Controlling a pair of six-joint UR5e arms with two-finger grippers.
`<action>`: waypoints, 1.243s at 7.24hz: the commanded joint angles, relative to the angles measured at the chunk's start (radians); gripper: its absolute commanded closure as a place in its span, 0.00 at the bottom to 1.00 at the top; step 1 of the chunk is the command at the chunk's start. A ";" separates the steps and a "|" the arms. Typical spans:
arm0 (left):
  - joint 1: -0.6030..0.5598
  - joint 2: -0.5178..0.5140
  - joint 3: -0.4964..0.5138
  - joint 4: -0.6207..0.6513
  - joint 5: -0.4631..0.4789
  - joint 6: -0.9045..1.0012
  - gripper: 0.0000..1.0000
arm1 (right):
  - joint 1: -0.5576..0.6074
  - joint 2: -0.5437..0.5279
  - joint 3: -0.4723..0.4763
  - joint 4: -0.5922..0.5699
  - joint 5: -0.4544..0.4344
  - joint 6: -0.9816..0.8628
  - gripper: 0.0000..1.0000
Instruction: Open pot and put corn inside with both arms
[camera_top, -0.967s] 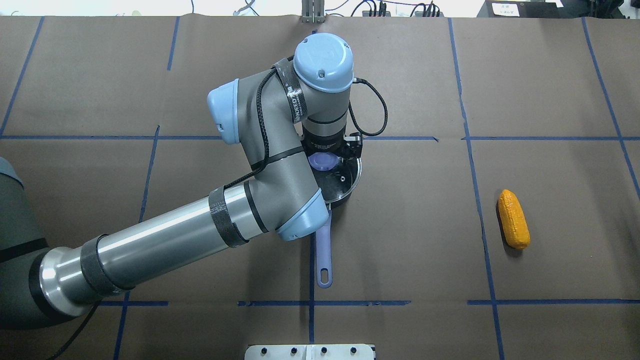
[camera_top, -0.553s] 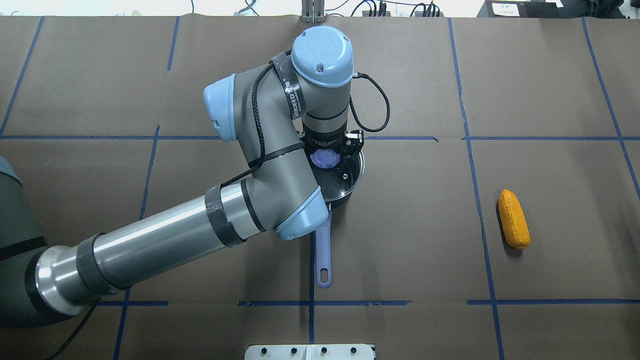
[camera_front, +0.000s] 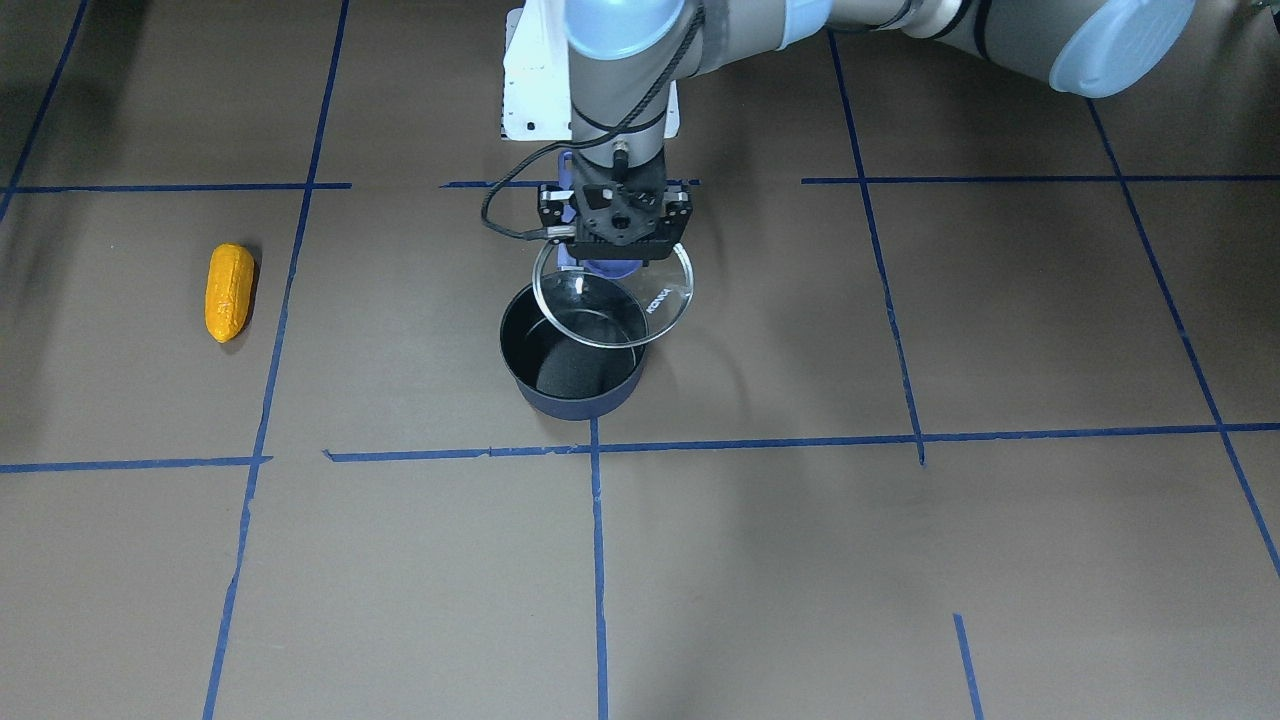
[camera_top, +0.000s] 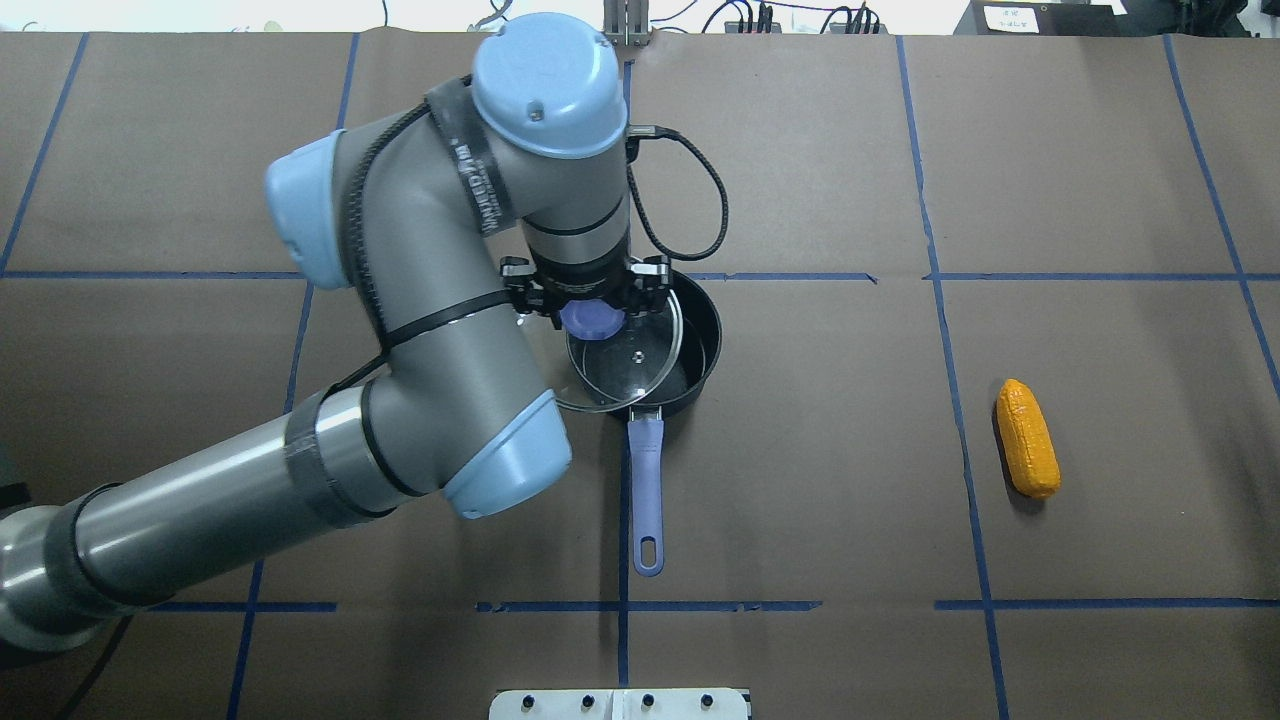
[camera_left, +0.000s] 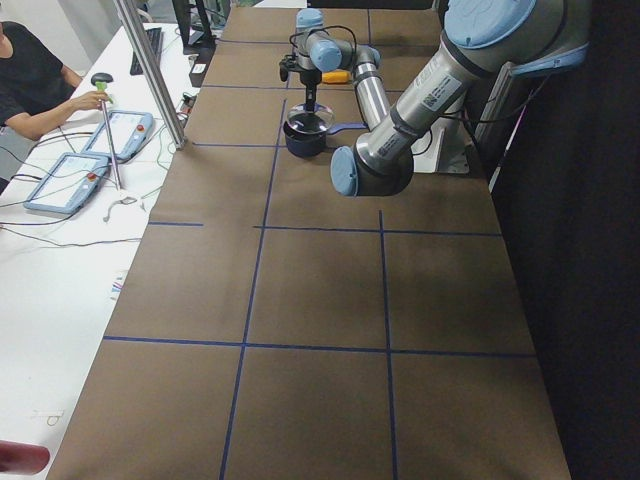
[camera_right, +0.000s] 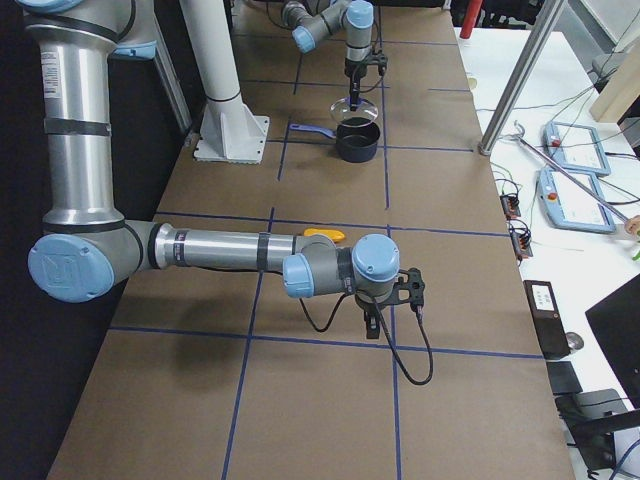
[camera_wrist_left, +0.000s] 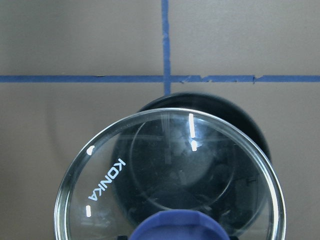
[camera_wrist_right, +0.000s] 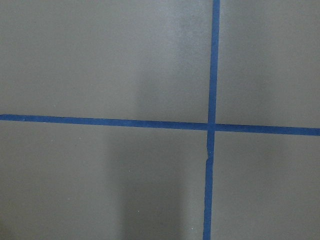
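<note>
- The left arm (camera_top: 440, 300) reaches over the pot (camera_front: 575, 403). Its jaws are clamped on the purple knob (camera_top: 590, 320) of the glass lid (camera_front: 620, 305).
- The lid hangs in the air above the pot, a bit off to the robot's left side. I think the arm holds it there to make room for the corn.
- The pot sits near the middle of the desk (camera_front: 800, 550). Its top is open, and I can see nothing inside it. Its long purple handle (camera_top: 647, 490) points back toward the robot.
- The corn (camera_front: 229, 292) lies flat on the desk, well apart from the pot, on the robot's right side. Nothing touches it.
- The right arm (camera_right: 220, 250) is low over the desk on the same side as the corn. I think it is placed there because it is the arm that can reach the corn.
- The right arm's camera shows only desk and blue tape (camera_wrist_right: 210, 125). I cannot tell if the right jaws are apart or together.
- Count: one pot, one lid, one corn, two arms.
</note>
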 joint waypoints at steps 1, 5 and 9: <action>-0.031 0.120 -0.105 0.009 0.000 0.092 0.94 | -0.069 0.001 0.064 0.005 0.002 0.129 0.00; -0.057 0.327 -0.198 -0.088 -0.003 0.192 0.94 | -0.285 -0.003 0.277 0.005 -0.113 0.492 0.00; -0.042 0.385 -0.077 -0.268 -0.003 0.180 0.94 | -0.492 -0.012 0.336 0.199 -0.229 0.828 0.00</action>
